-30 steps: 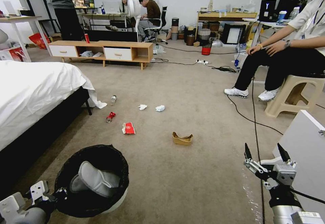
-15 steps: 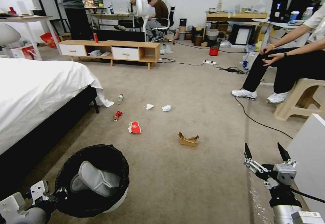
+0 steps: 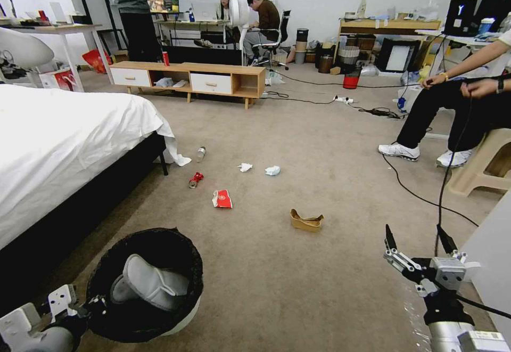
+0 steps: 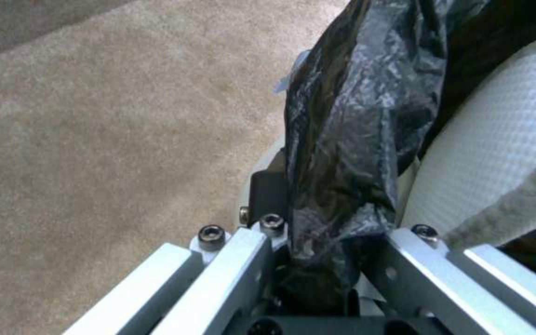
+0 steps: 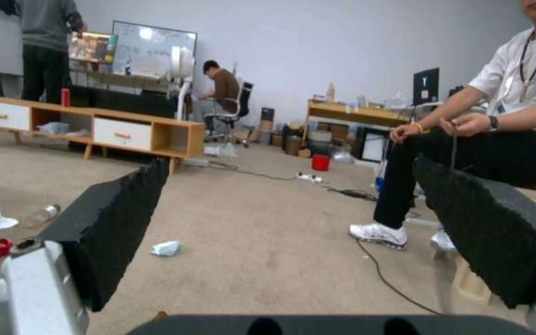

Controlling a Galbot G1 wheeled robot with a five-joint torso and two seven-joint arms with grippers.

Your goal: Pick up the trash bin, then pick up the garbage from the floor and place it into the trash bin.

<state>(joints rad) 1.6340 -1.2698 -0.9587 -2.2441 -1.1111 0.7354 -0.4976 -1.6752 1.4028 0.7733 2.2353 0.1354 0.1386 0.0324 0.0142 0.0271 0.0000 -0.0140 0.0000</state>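
Beige carpet floor in an office-type room, bed with a white sheet on the left, a low wooden TV cabinet further back. The garbage is scattered mid-floor: crushed red can, red-white packet, two tissues, tan cardboard tray, and a clear bottle near the bed corner. The trash bin sits bottom left, black liner, a pale slipper inside. The left end effector is mostly cut off in the head view, but the left wrist view shows it clamped on the bin's bagged rim. The right end effector hangs low on the right, spread wide with nothing in it; its wrist view catches one tissue, the clear bottle and the can's edge
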